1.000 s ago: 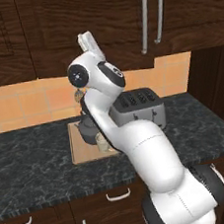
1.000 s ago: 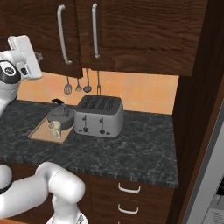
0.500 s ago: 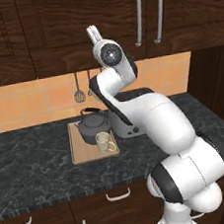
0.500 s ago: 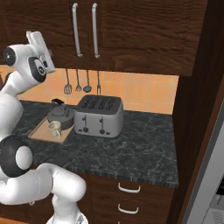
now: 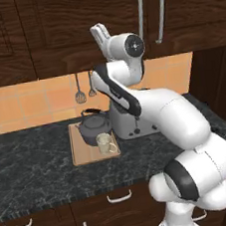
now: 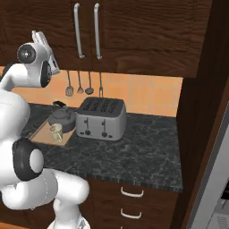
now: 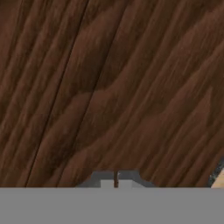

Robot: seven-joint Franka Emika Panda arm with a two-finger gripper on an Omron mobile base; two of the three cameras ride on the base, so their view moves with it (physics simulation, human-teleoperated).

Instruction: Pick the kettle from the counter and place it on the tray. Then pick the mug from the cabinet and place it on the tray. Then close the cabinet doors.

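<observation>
- I see the kettle [image 5: 93, 129] sitting on the tray [image 5: 80, 154], toward its back half, with the arched black handle up; in the right base view the kettle [image 6: 61, 118] stands just left of the toaster.
- The mug [image 5: 104, 143] stands upright on the same tray, just in front of the kettle and near the tray's right edge; from the other side the mug [image 6: 56, 132] is at the tray's [image 6: 41, 133] front.
- The tray lies flat on the counter [image 5: 38, 179], a dark marbled stone top with a thick front edge, and the silver toaster [image 6: 100, 119] is right beside it.
- Above, the cabinet doors [image 6: 134, 31] look flush with the cabinet front, their two long bar handles [image 6: 87, 30] hanging side by side.
- My gripper [image 5: 98, 35] is raised up against the dark wood of the wall cabinet [image 5: 50, 32], left of the handles.
- In the hand view the fingertips [image 7: 105, 180] sit pressed together with only a thin seam between them, nothing held, and wood grain [image 7: 113, 87] fills what lies ahead.
- Behind the counter runs an orange tiled wall [image 5: 28, 103] with utensils [image 6: 79, 85] hanging on it.
- Below the counter I make out dark drawers with small curved handles [image 6: 132, 193].
- A tall dark wood panel [image 6: 203, 98] closes off the right end of the counter.
</observation>
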